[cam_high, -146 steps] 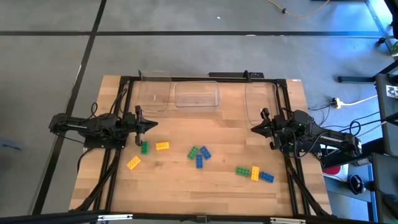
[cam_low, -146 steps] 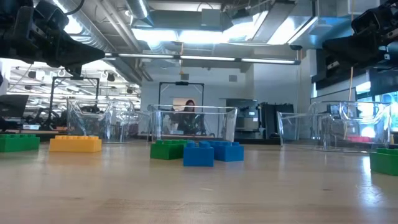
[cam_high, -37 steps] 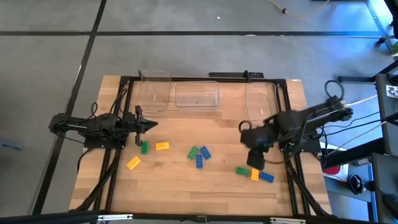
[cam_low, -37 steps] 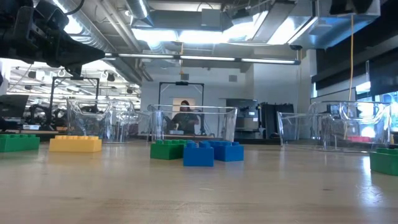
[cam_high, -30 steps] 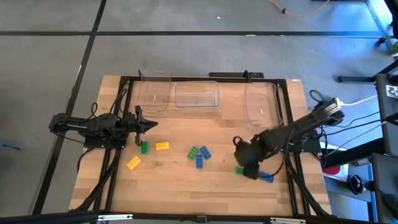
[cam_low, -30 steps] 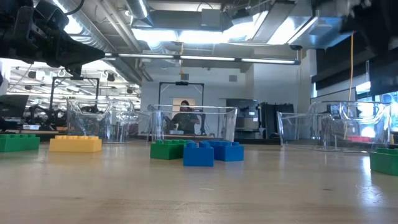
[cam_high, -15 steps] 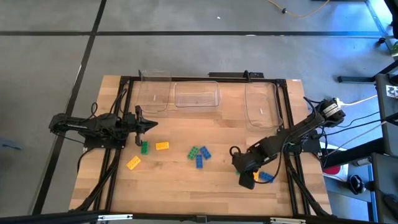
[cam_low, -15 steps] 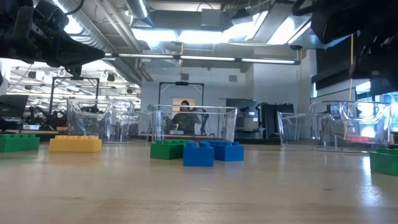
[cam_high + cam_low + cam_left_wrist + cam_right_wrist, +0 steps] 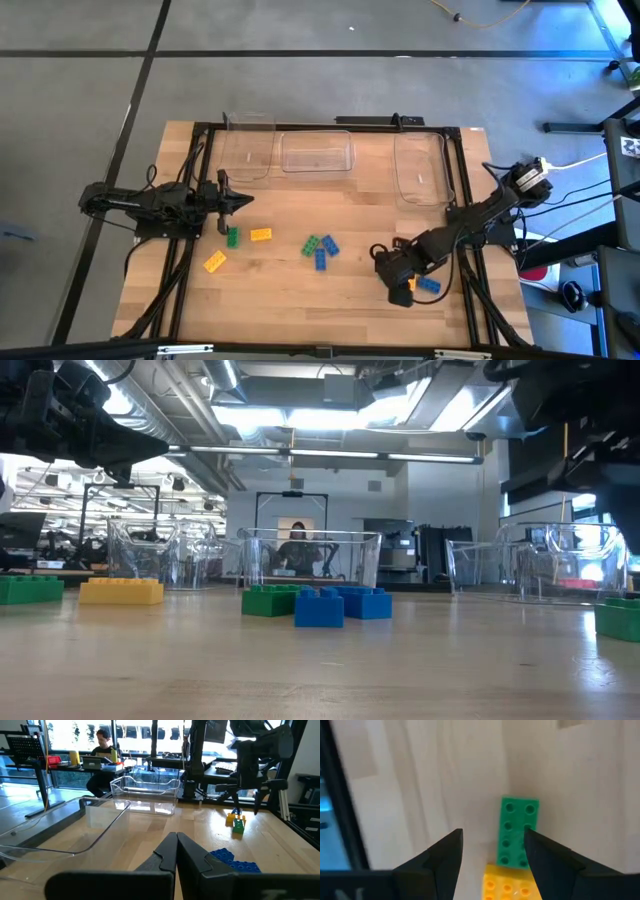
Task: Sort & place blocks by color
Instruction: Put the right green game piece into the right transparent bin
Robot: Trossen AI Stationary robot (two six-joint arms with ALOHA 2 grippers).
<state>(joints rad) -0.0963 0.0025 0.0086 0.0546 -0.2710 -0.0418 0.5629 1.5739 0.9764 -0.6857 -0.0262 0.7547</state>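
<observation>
Several small studded blocks lie on the wooden table. On the left are a green one [image 9: 232, 237] and two yellow ones [image 9: 260, 234] [image 9: 214, 262]. In the middle are a green [image 9: 311, 244] and two blue [image 9: 320, 260]. On the right, a green block [image 9: 518, 832] lies with its end against the long side of a yellow one [image 9: 512, 882], and a blue one [image 9: 428, 285] is beside them. My right gripper [image 9: 492, 837] hangs open just above the green and yellow pair, pointing down, one finger over the green block's edge. My left gripper [image 9: 176, 850] waits shut at the table's left side.
Three clear plastic bins [image 9: 248, 150] [image 9: 316, 152] [image 9: 418, 165] stand along the far edge. A black frame [image 9: 200, 180] runs along both sides of the table. Bare wood lies between the block groups and toward the near edge. A person sits at a desk [image 9: 298, 550] beyond the table.
My right gripper has come down over the right group of blocks, shifting slightly toward the near edge and rolling at the wrist, and it has opened. No block has moved.
</observation>
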